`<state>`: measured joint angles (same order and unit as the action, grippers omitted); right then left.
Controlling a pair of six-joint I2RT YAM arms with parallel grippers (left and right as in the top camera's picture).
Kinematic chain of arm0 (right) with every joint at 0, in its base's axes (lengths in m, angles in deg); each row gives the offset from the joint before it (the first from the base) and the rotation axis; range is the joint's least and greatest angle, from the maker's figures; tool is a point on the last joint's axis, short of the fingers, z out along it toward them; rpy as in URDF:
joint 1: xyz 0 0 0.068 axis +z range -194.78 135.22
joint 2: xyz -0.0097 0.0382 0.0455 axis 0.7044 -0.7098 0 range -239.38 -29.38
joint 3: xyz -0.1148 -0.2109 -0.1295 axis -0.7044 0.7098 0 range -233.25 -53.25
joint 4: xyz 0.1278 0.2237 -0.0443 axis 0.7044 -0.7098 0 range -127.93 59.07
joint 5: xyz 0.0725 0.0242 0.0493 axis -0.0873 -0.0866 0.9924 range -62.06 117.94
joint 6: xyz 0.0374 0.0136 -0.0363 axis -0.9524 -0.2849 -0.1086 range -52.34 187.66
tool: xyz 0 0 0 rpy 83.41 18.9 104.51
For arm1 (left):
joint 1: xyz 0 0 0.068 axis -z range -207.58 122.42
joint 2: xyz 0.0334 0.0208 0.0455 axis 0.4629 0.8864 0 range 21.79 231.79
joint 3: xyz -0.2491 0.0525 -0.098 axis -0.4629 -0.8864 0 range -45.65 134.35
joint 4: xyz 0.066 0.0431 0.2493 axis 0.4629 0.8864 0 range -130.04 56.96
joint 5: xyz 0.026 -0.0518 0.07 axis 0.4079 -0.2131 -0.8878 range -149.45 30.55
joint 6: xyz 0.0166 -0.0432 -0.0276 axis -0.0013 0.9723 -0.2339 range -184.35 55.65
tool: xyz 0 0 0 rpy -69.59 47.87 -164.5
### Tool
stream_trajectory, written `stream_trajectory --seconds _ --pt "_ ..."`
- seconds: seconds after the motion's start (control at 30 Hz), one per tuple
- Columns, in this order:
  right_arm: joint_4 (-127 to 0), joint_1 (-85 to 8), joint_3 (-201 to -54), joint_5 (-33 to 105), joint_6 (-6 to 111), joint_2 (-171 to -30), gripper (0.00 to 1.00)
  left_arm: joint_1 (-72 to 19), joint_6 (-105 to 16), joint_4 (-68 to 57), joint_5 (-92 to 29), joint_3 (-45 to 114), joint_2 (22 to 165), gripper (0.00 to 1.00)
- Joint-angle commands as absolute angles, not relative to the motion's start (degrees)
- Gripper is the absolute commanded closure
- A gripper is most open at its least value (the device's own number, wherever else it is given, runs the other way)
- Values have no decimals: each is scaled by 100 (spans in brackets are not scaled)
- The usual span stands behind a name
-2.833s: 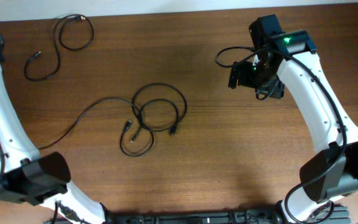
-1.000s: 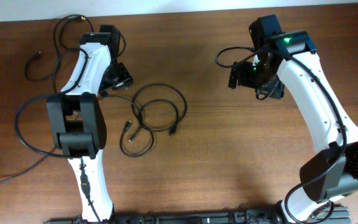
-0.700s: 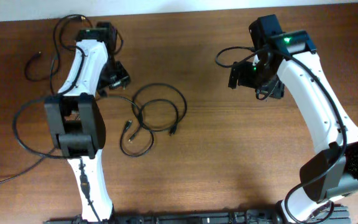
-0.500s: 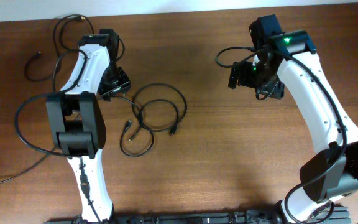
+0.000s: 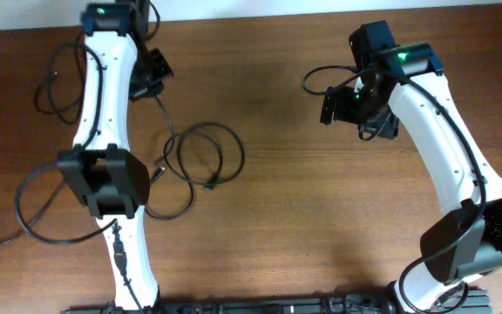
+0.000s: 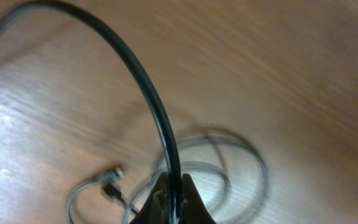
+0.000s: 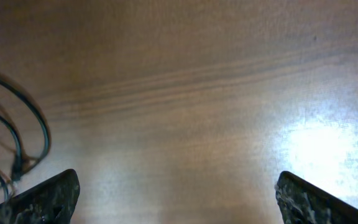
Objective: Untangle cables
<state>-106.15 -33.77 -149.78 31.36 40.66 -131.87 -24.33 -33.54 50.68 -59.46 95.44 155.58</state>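
Observation:
A thin black cable lies in tangled loops on the wooden table, left of centre. My left gripper is at the far left and is shut on a strand of this cable. The strand arcs up out of the closed fingertips in the left wrist view, with the blurred loops and a connector on the table below. My right gripper is open and empty at the far right; its fingertips stand wide apart over bare wood. Part of the loops shows at the left edge of the right wrist view.
A second black cable lies curled at the far left corner, beside my left arm. A loose black loop lies by the left arm's base. The table's far edge runs close behind both grippers.
My left gripper has moved toward the table's far edge with the strand in its grip. The tangled loops have been dragged left and changed shape. The right arm has not moved.

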Motion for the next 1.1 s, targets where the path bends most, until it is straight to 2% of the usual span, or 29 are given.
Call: stream_trajectory --seconds 0.0,0.1,0.17,0.27,0.3,0.33,0.37,0.4,0.43,0.6,0.73,0.8,0.83,0.93,1.07 --pt "-10591 -3393 -14989 3045 4044 -13203 2 -2435 -4165 5293 -4602 10788 15515 100" --pt "-10593 -3393 -14989 3045 4044 -13203 1 -2438 -4196 5374 -3636 11693 15515 100" --pt "-10593 -3393 -14989 3045 4044 -13203 2 -2438 -4198 5382 -3644 11802 15517 100" --pt "-10593 -3393 -14989 3045 4044 -13203 1 -2438 -4189 5649 -4392 11800 15517 100" --pt "-10593 -3395 -14989 3045 4044 -13203 2 -2438 -3804 5669 -5347 11774 15517 100" --pt "-10593 -3393 -14989 3045 4044 -13203 2 -2435 -3614 5669 -5647 11752 15517 100" --pt "-10591 -3393 -14989 3045 4044 -13203 2 -2435 -3610 5669 -5430 11752 15517 100" --pt "-10593 -3393 -14989 3045 4044 -13203 2 -2438 -3820 5614 -3686 11752 15519 100" --pt "-10591 -3393 -14989 3045 4044 -13203 2 -2438 -3833 5601 -3183 11752 15519 100" --pt "-10591 -3393 -14989 3045 4044 -13203 2 -2438 -3826 5669 -1902 11745 15519 100" --pt "-10552 -3393 -14989 3045 4044 -13203 2 -2464 -3741 5667 -2831 11748 15519 100" --pt "-10550 -3397 -14989 3045 4044 -13203 2 -2521 -3453 5669 -4287 11748 15519 100" --pt "-10550 -3397 -14989 3045 4044 -13203 2 -2591 -3350 5669 -4597 11748 15519 100" --pt "-10550 -3397 -14989 3045 4044 -13203 2 -3019 -3352 5669 -5290 11748 15517 100" --pt "-10550 -3397 -14989 3045 4044 -13203 2 -3968 -3354 5669 -5330 11748 15519 100"
